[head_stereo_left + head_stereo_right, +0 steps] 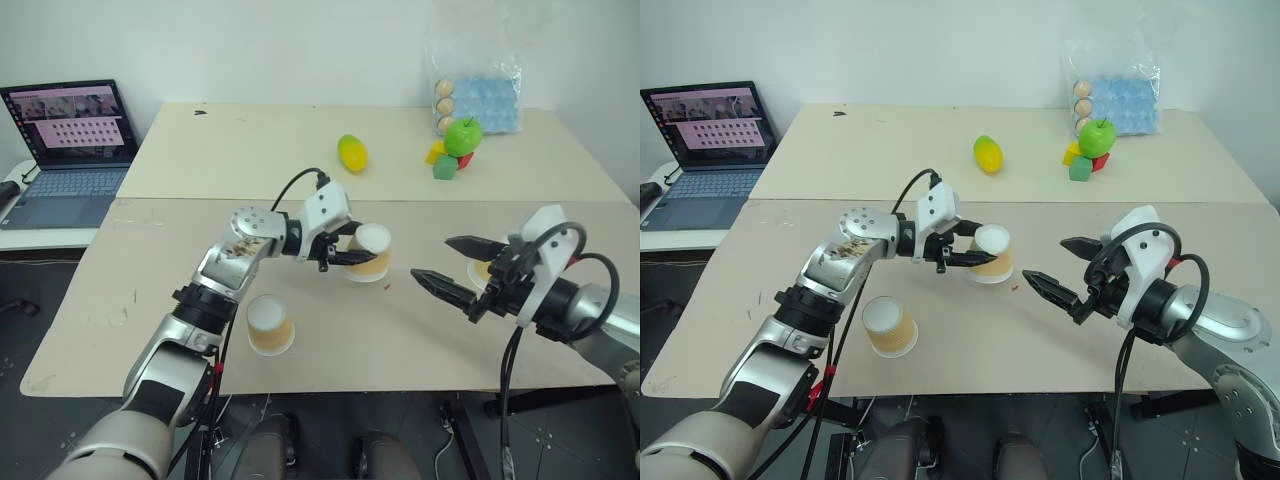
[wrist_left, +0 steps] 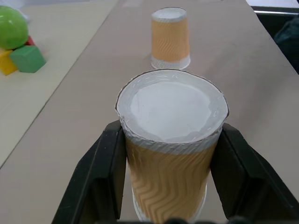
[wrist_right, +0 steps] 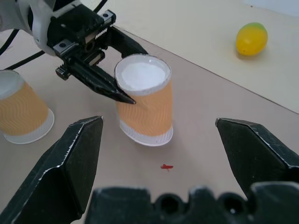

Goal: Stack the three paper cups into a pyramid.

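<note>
Left gripper (image 1: 352, 256) is clamping an upturned paper cup (image 1: 370, 252) mid-frame; right gripper (image 1: 452, 268) is gaping empty; over-squeezing risks crushing it.

Tan-orange cups (image 3: 144, 108) with wavy ribbing (white bases, white rims); black fingers (image 3: 100, 82).

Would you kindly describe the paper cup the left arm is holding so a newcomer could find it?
On the brown table, look at its middle, near the yellow fruit. The upside-down tan cup there is clamped between the left gripper fingers, unlike the free-standing cup nearer the front edge.
</note>
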Robot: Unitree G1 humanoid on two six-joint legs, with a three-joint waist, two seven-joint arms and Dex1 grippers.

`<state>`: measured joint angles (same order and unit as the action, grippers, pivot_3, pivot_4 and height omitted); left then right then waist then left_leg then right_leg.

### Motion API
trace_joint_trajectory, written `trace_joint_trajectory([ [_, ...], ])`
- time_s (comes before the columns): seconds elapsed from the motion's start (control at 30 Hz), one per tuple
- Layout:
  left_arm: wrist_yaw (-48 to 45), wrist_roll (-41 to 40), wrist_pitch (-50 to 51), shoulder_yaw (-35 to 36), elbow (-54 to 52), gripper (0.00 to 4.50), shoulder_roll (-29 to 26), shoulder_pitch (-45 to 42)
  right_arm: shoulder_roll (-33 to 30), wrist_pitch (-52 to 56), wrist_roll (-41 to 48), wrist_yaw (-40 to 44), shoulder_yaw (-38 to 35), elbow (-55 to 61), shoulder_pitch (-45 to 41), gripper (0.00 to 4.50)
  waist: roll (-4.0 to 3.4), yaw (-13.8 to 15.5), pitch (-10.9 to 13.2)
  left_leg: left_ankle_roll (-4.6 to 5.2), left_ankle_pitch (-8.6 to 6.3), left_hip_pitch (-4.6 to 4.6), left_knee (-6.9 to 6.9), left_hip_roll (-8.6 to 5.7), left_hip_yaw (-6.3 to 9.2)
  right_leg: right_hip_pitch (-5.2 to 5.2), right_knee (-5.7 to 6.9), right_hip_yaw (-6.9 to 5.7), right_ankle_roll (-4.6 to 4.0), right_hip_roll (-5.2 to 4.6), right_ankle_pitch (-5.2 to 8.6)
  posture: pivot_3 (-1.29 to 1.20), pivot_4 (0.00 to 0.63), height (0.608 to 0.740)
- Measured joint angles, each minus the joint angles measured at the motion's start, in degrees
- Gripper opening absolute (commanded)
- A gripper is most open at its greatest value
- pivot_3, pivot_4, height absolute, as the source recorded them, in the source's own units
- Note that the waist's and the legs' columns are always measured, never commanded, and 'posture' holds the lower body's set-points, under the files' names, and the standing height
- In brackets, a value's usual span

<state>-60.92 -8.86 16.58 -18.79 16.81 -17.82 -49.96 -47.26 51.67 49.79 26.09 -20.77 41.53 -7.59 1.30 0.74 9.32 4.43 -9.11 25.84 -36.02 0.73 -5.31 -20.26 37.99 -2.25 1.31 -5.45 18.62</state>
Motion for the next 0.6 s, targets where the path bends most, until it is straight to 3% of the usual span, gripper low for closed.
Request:
trace_joint_trajectory([
  [0.33,-0.2,5.2,-10.7,-2.1,11.5,2.16,2.7,-1.1,0.5,0.0,1.1,-2.5,-1.4,1.9,0.5,4.50,0.00,0.0,0.0,0.04,-0.02,0.03,-0.02,0.00,0.01,-0.03,0.00,0.00,0.00,-0.01,0.00,0.00,0.150,0.740],
  [0.4,-0.3,5.2,-11.1,-1.8,12.5,3.06,3.1,-1.2,0.5,0.0,1.2,-2.6,-2.0,2.0,0.9,4.50,0.00,0.0,0.0,0.05,-0.02,0.04,-0.03,0.00,0.01,-0.02,0.00,-0.01,0.00,-0.02,0.00,0.00,0.150,0.740],
  [0.53,-0.5,5.3,-10.6,-1.2,13.7,4.40,3.5,-1.4,0.5,0.0,1.6,-2.6,-2.4,2.0,1.4,4.50,0.00,0.0,0.0,0.06,-0.03,0.04,-0.05,0.00,0.02,-0.02,0.00,-0.01,0.02,-0.01,-0.01,0.00,0.150,0.740],
  [0.6,-0.5,5.3,-10.4,-1.1,13.9,4.40,3.6,-1.4,0.4,0.0,1.6,-2.6,-2.4,2.0,1.4,4.50,0.00,0.0,0.0,0.06,-0.03,0.04,-0.05,0.00,0.01,-0.03,0.00,-0.01,0.02,-0.01,-0.01,0.00,0.150,0.740],
])
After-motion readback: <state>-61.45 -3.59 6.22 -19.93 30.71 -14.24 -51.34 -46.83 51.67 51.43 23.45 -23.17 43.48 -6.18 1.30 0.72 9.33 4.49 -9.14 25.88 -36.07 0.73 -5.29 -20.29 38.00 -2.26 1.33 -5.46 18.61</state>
